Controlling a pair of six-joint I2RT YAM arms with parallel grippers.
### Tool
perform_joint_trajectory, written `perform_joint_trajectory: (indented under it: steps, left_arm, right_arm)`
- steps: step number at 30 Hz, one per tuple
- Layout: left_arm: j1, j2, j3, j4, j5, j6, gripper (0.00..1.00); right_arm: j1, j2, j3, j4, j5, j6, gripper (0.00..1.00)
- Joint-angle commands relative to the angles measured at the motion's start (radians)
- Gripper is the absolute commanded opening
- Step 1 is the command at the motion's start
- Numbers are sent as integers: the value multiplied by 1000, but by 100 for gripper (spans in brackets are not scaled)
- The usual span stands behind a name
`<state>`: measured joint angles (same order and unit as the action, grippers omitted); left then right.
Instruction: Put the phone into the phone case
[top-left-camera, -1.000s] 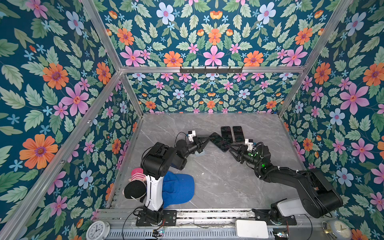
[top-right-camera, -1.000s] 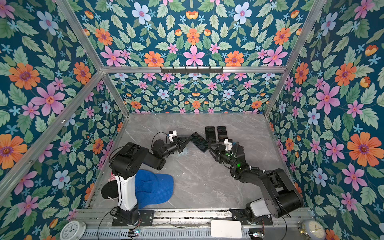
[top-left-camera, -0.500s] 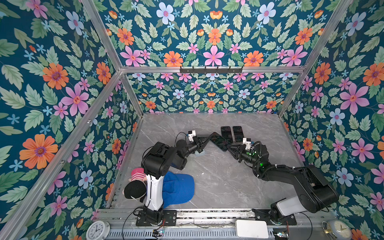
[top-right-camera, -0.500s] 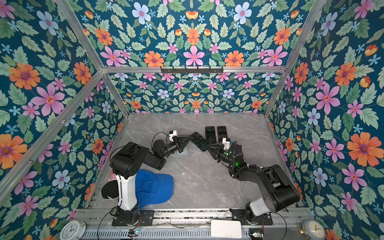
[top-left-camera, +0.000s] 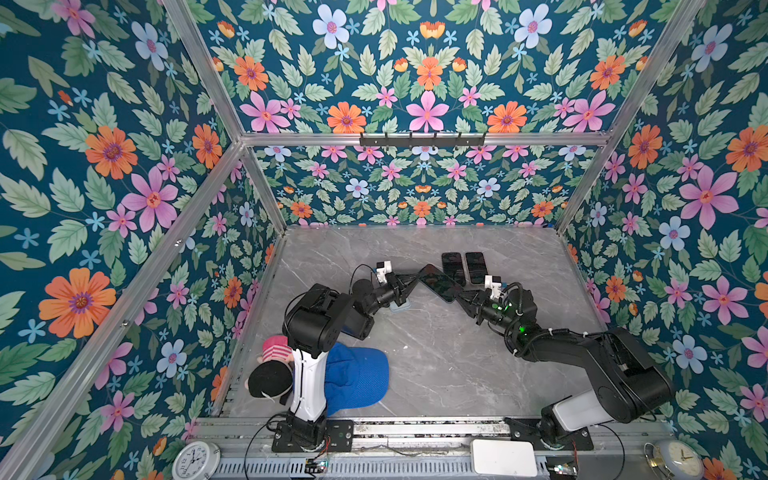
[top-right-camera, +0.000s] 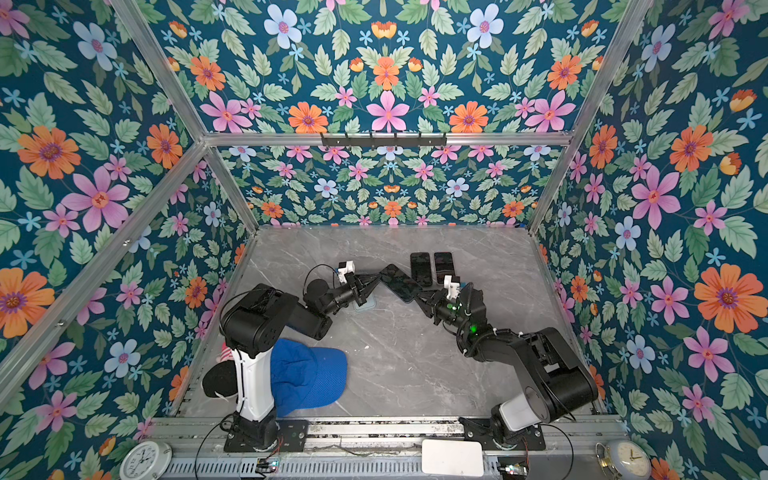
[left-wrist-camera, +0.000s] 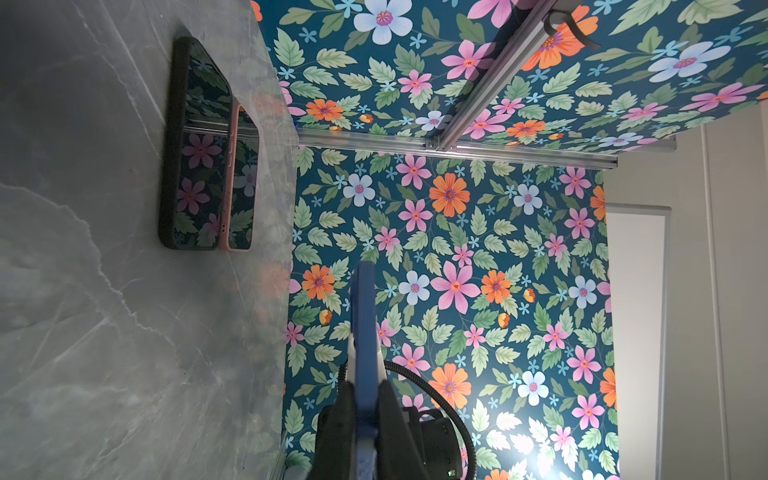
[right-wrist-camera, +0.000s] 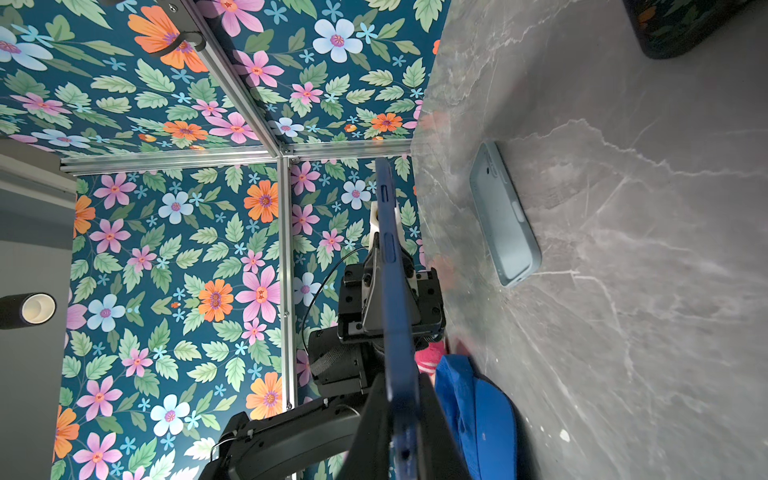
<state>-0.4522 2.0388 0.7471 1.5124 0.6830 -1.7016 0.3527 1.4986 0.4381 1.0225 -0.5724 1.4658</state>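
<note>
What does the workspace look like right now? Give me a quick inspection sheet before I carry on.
Surface: grey marble table; no spills seen.
Job's things: blue-edged phone held in the air between the arms; light blue case lying flat on the table, apart from it.
Clutter: black-cased phone and pink-cased phone side by side at the back; blue cap and soft toy by the left arm's base.
Grippers: left gripper shut on one end of the phone; right gripper closing on the other.
Cables: right wrist cable loops clear of the phone.
Surroundings: floral walls, hook rail, clocks, white box.
</note>
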Motion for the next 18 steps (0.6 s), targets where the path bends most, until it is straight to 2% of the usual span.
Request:
perform_joint_trajectory:
  steps: [1,7,11,18]
  left_arm:
    - [0,-7,2,71,10,0,8]
    - [0,-33,11,13,19,36,16]
    - [0,-50,17,-65,37,75,20]
    - [18,-100,41,-348,76,252,40]
  right_arm:
    - [1,-4,4,16,3,25,10]
    - [0,-12,11,-4,6,19,8]
    - [-2,-22,26,-81,4,-3,7]
    - [-22,-6,77,-149,-27,-33,5]
